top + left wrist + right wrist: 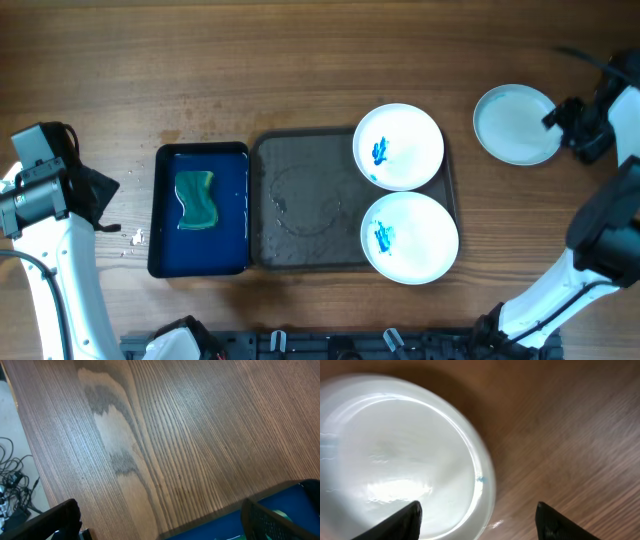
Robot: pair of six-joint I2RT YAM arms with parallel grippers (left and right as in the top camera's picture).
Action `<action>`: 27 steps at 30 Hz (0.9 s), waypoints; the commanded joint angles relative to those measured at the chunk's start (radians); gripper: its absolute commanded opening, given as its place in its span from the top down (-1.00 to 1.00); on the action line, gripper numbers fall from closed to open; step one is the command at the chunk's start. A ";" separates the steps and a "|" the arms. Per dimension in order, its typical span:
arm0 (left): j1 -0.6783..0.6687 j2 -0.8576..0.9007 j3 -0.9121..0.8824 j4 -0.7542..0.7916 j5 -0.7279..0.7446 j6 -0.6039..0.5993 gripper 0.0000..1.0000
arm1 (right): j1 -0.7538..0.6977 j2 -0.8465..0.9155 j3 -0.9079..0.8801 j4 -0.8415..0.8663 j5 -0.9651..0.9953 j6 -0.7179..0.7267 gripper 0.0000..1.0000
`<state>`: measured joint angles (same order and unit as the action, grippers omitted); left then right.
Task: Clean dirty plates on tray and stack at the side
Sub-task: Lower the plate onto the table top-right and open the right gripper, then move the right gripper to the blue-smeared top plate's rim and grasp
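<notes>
— Right pincer (479, 510): jaws wide, nothing gripped. It hangs over the right rim of the clean plate (510, 125). In the wrist view that rim runs between the 2 fingers.
— Left side?
— Left pincer (160, 517) is fully spread and holds nothing. It's above bare surface (300, 60) at the left edge, near the blue tray (232, 165).
— Task items, big to small?
— Tray (300, 210) sits mid-surface, its left half bare with faint ring marks. 2 plates sit at its right end, 1 behind the other, nearly touching. Far plate (410, 135) overlaps the far rim. Near plate (425, 245) overhangs the near-right corner. Each has a blue smear left of centre.
— The 3rd?
— Clean plate is off the tray, on the surface at far right, apart from the other 2. Glossy pale interior, blue marks at 2 spots near the rim.
— Rest?
— Blue tray sits right against the tray's left side; can't tell if they touch. Green sponge (197, 198) lies in it. Water drops (135, 238) lie on the surface left of it.
</notes>
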<state>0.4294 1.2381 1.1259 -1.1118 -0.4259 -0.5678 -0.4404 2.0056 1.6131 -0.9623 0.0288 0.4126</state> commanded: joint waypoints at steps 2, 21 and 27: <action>0.006 0.002 0.006 0.000 -0.016 -0.021 -1.00 | 0.108 -0.201 0.107 -0.043 -0.090 -0.135 -0.16; 0.006 0.002 0.006 0.000 -0.017 -0.021 -1.00 | 0.444 -0.220 -0.460 0.258 -0.385 -0.198 -0.53; 0.006 0.002 0.006 0.000 -0.016 -0.021 -1.00 | 0.443 -0.145 -0.515 0.378 -0.378 -0.140 -0.53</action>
<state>0.4294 1.2381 1.1259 -1.1122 -0.4259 -0.5678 0.0032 1.8011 1.1084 -0.6060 -0.3401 0.2394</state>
